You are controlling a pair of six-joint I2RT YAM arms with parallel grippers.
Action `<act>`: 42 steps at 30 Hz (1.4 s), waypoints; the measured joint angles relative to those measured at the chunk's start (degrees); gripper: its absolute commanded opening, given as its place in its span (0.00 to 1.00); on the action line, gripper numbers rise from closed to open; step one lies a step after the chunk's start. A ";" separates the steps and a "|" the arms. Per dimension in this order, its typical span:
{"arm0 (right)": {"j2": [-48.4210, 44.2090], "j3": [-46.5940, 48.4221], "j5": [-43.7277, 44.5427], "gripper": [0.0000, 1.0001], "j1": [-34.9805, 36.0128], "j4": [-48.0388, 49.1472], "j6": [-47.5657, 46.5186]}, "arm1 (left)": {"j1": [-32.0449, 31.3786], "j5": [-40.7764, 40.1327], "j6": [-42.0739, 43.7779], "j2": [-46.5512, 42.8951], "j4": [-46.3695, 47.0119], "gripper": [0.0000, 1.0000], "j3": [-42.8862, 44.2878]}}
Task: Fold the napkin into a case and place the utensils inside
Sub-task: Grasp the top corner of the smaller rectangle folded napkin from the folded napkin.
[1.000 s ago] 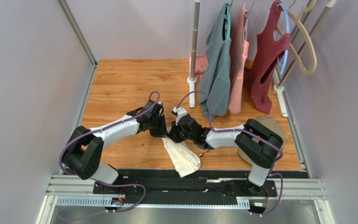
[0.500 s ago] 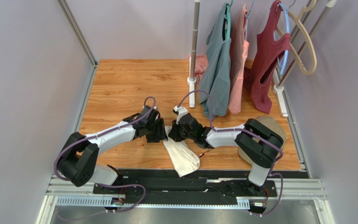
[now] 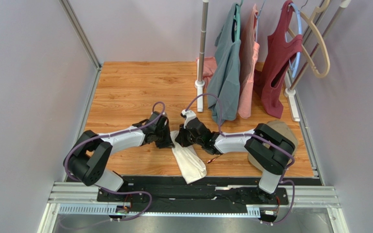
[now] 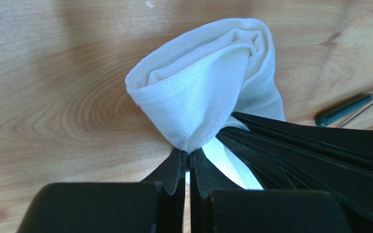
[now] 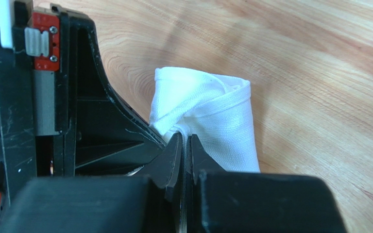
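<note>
The white napkin [image 3: 189, 162] is laid on the wooden table [image 3: 125, 92] close to its near edge, folded long, with its far end lifted and bunched into a roll. That far end is pinched from 9 o'clock by the left gripper [image 4: 188, 155] and from 3 o'clock by the right gripper [image 5: 184, 141], each pressed together on the cloth. The utensils [image 4: 344, 109] are found just beside the napkin at 3 o'clock; only a dark handle is clearly seen. Shirts [image 3: 229, 68] are hung at 1 o'clock, well apart.
</note>
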 measured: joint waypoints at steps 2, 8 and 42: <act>0.00 0.00 1.40 0.00 0.24 0.02 0.55 | 0.00 0.52 -0.28 0.13 1.73 0.00 -0.46; 0.59 0.00 5.40 0.00 0.94 1.07 1.49 | 0.04 2.01 -1.20 0.76 5.46 0.00 -1.22; 7.45 2.75 1.53 0.10 1.18 7.32 3.74 | 9.16 2.95 0.63 -19.91 -6.36 0.11 -3.85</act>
